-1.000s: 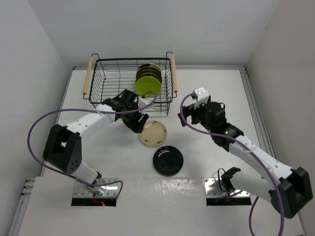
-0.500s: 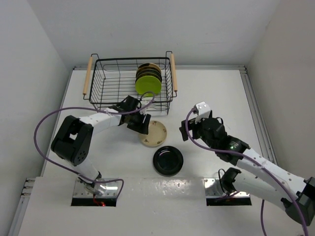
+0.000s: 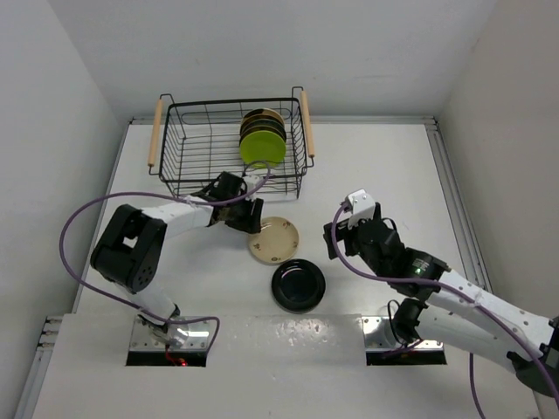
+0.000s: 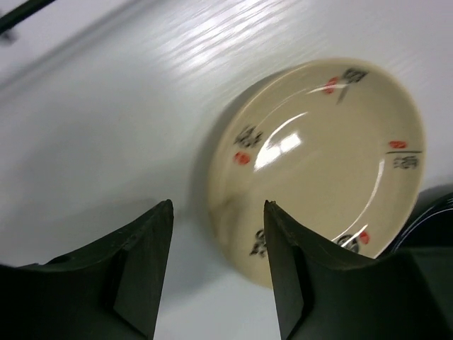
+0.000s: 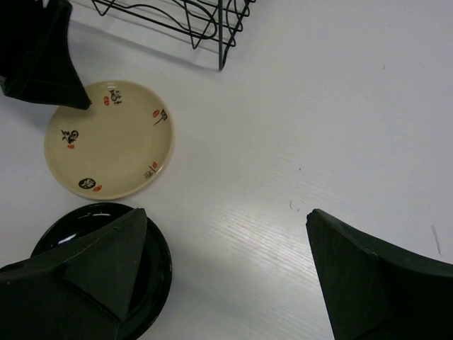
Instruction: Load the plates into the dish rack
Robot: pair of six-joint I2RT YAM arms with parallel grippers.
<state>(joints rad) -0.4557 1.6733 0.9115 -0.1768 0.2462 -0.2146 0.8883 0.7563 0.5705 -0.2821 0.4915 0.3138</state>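
Note:
The cream plate [image 3: 272,238] with red and black marks lies flat on the table in front of the dish rack [image 3: 188,148]. It also shows in the left wrist view [image 4: 318,156] and in the right wrist view [image 5: 110,138]. The glossy black plate [image 3: 298,285] lies just nearer, by the cream one. Several plates stand on edge in the rack's right part, with the lime green plate [image 3: 261,148] in front. My left gripper [image 3: 249,216] is open and low at the cream plate's left rim [image 4: 218,212], holding nothing. My right gripper [image 3: 335,241] is open and empty, to the right of both loose plates [image 5: 226,219].
The black wire rack has wooden bar handles at its left [image 3: 155,131] and right [image 3: 307,127]; its near right corner [image 5: 221,42] shows in the right wrist view. White walls close in the table on the left, back and right. Purple cables loop off both arms.
My right arm has drawn back from the rack toward the near side. My left gripper has settled at the cream plate's left rim, and the plate has shifted slightly right.

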